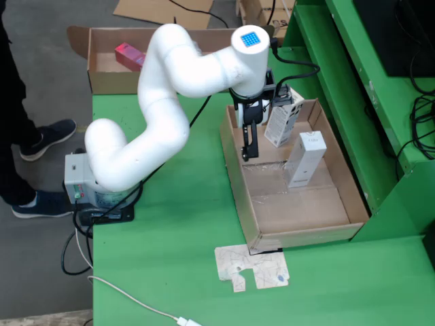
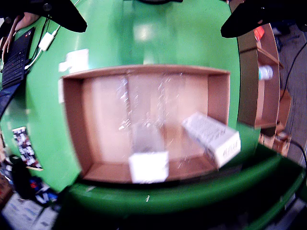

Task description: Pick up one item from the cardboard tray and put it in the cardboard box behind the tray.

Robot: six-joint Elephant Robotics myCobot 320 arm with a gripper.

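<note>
hovering spread over the tray (image 1: 299, 221), the tool (image 1: 253, 146) holds nothing; both white cartons (image 1: 304, 159) remain, box (image 1: 105, 71) at eleven o'clock.

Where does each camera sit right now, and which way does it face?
image: fixed, high, looking down at the green table, the tray and box; the whole arm and gripper show.
image2: rides on the gripper, facing down into the tray; only dark finger tips show at the top corners.
Shared: the tray and its two white cartons.
</note>
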